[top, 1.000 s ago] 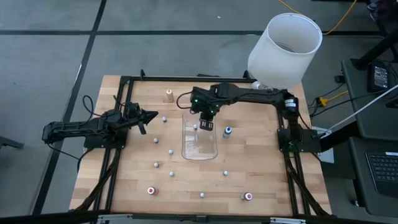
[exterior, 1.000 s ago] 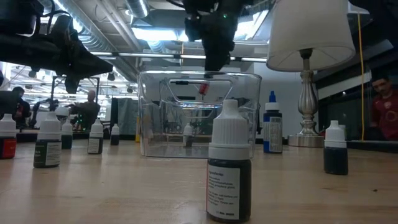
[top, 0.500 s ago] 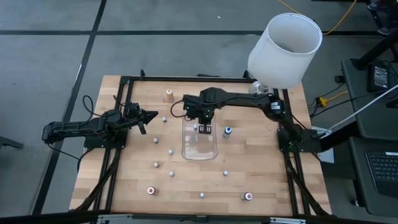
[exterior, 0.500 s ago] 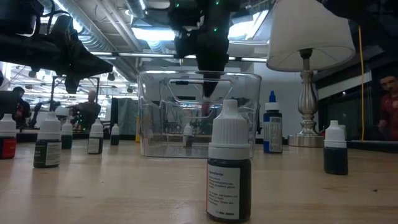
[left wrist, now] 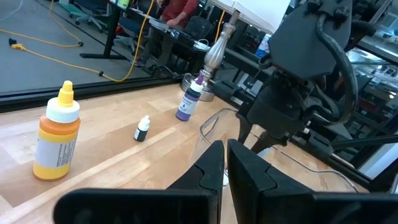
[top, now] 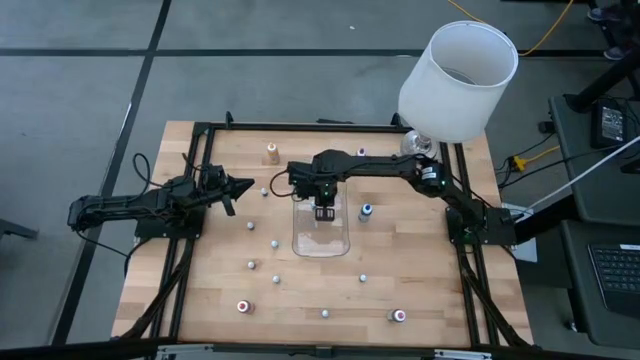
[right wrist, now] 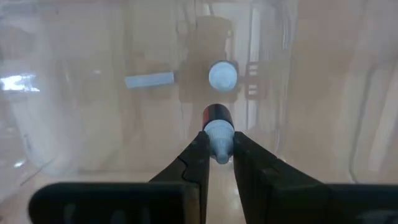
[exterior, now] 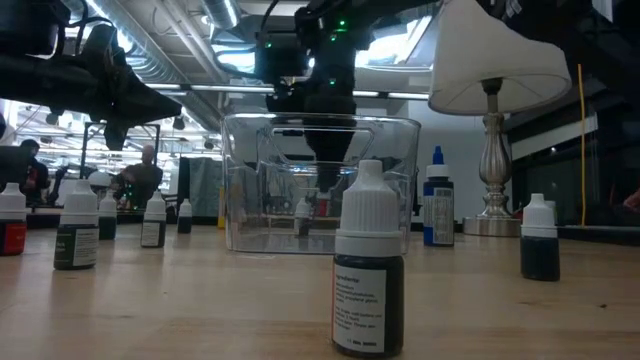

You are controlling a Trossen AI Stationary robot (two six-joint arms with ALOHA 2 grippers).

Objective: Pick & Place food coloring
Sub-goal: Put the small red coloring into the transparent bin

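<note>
**Over the tray — right jaws hold a red bottle**

Above the clear tray (top: pixel 321 232) at mid-surface, the right gripper (top: pixel 325 211) reaches down inside the walls, its jaws clamped on the white cap of a red bottle (right wrist: pixel 217 116). Another bottle (right wrist: pixel 223 76) stands on the tray floor just beyond it. More bottles are scattered over the surface (top: pixel 420 270) around the tray. Off to the left the left gripper (top: pixel 243 186) waits — jaws narrow, nearly touching, empty.

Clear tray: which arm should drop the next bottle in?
Right. Its gripper already grips a red bottle over the clear tray; the left gripper waits, shut, beyond the tray.
</note>
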